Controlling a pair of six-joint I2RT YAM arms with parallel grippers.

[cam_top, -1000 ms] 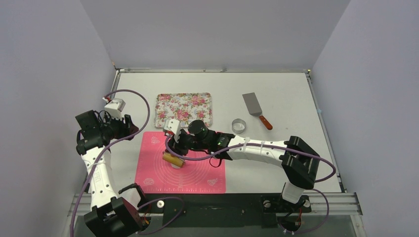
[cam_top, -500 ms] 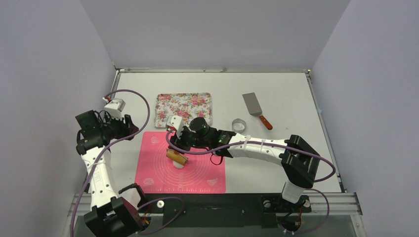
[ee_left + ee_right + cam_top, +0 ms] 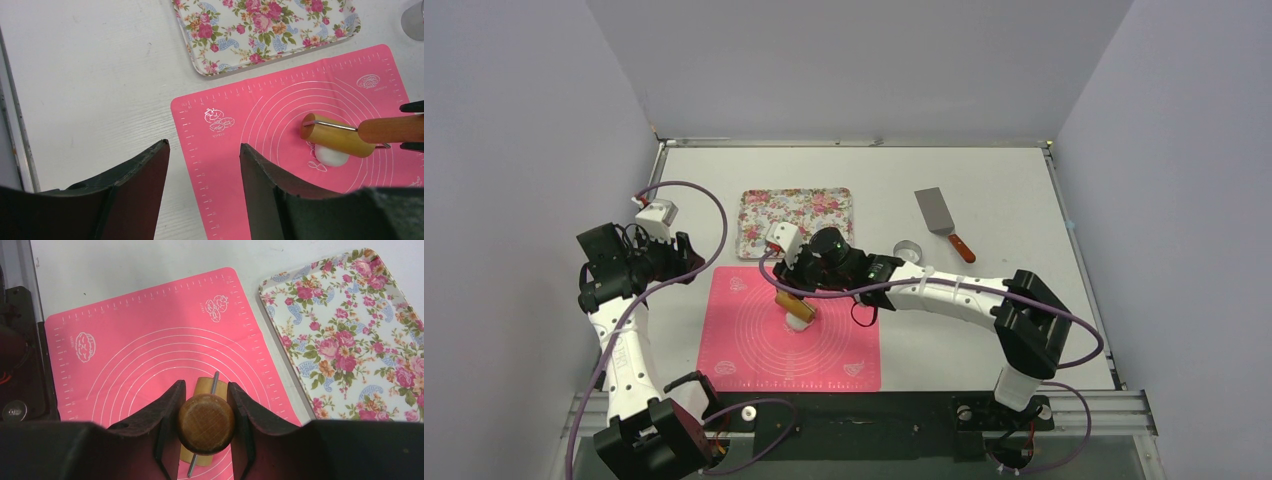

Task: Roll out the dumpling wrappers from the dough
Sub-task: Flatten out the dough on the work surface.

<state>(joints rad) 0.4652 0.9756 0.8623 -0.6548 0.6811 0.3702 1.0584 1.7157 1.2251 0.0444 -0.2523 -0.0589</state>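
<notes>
A small white dough lump lies on the pink mat, thick and rounded. No thin flat round wrapper shows. My right gripper is shut on the brown handle of a wooden roller, whose barrel rests on the lump's far side. In the left wrist view the roller covers the top of the lump. The right wrist view hides the lump behind the roller barrel. My left gripper is open and empty above bare table left of the mat.
A floral tray stands just beyond the mat, also in the left wrist view and the right wrist view. A metal ring cutter and a spatula lie to the right.
My right gripper has carried the roller right and toward the far side of the mat. The dough lump has shifted the same way. The left arm has not moved.
</notes>
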